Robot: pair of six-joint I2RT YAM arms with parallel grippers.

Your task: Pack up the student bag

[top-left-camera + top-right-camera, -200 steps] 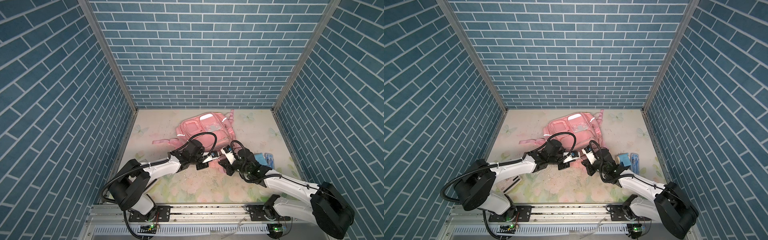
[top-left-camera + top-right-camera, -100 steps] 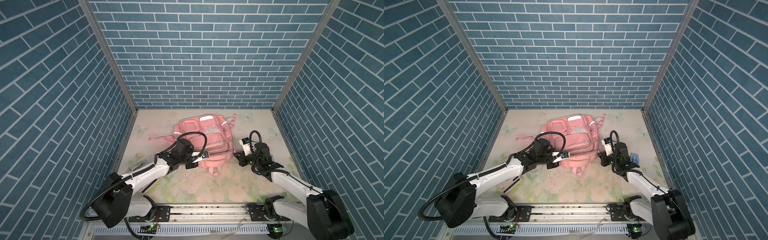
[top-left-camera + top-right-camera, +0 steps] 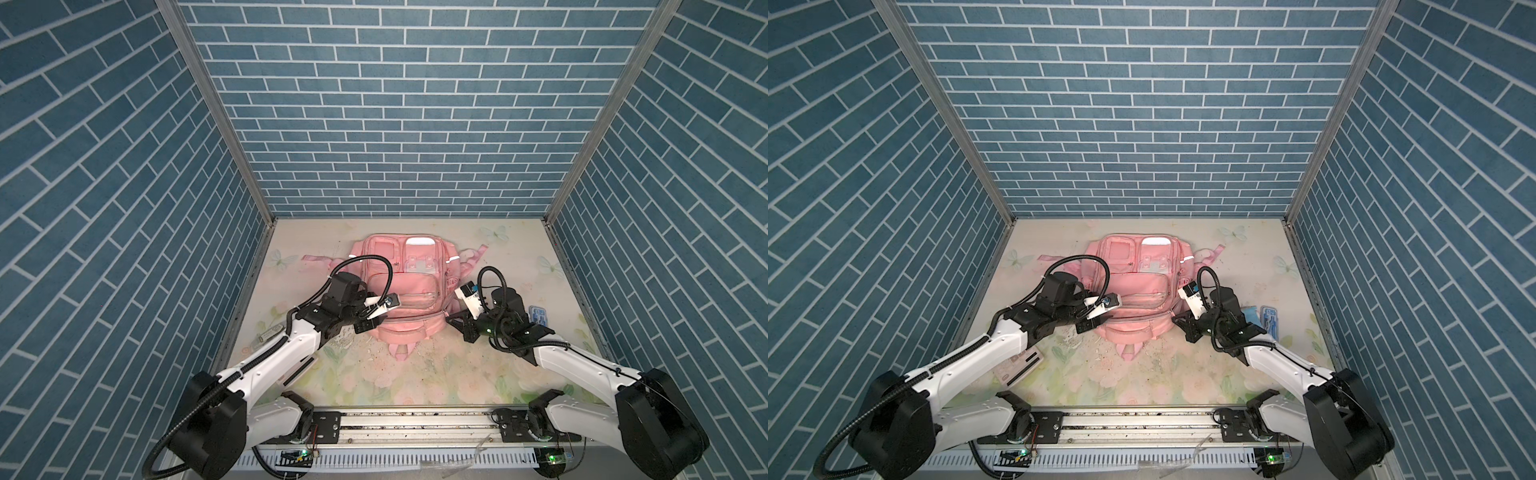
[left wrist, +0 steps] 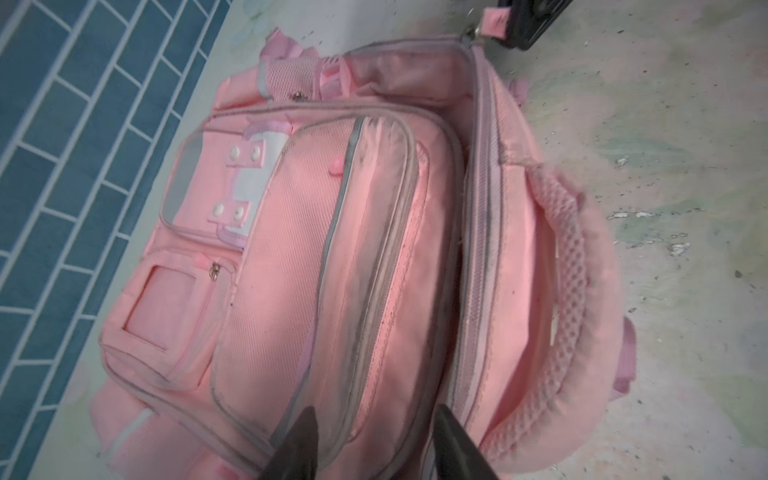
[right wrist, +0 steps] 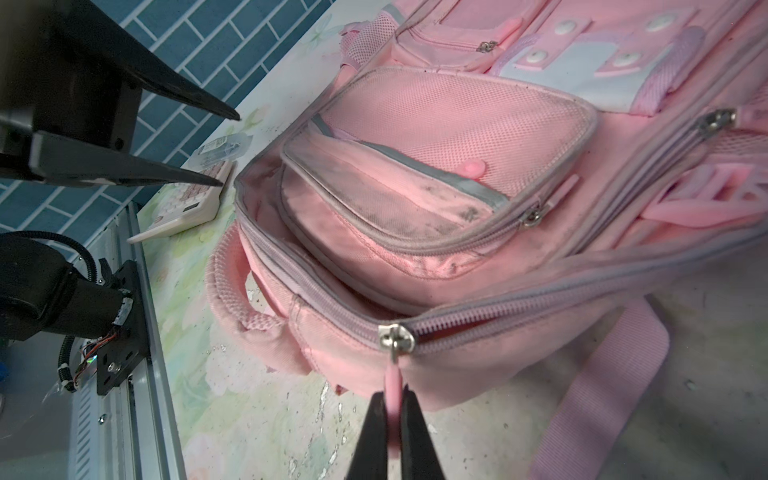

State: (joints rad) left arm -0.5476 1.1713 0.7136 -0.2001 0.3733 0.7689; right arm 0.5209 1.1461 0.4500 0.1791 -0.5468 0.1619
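A: Where is the student bag (image 3: 415,282)?

B: Flat on its back in the middle of the floral table (image 3: 415,382), pockets facing up. Its carry handle (image 5: 257,322) points toward the robot's rail, and it lies between the 2 grippers.

A: Is it open?

B: Partly. The main compartment gapes along the handle end, and the zip slider (image 5: 397,337) sits at the corner nearest the right arm. I can't tell how the zip stands past the slider.

A: Anything inside?

B: Only pink lining shows in the mouth (image 5: 259,187), and deeper in is hidden. The front pocket (image 4: 374,249) looks zipped.

A: And the grippers?

B: The right gripper (image 5: 392,395) is pinched tight on the pink zip pull (image 5: 393,372). The left gripper (image 4: 376,415) hangs over the front pocket with its jaws roughly half apart, holding nothing.

A: So how far along is it?

B: Early, I'd say, since opening is the step in hand. A calculator (image 5: 187,212) and a clear packet (image 5: 224,147) lie on the table on the left arm's side. A blue case (image 3: 539,318) lies on the right arm's side. All 3 are outside the bag. What's left is widening the mouth, loading those things and zipping up.
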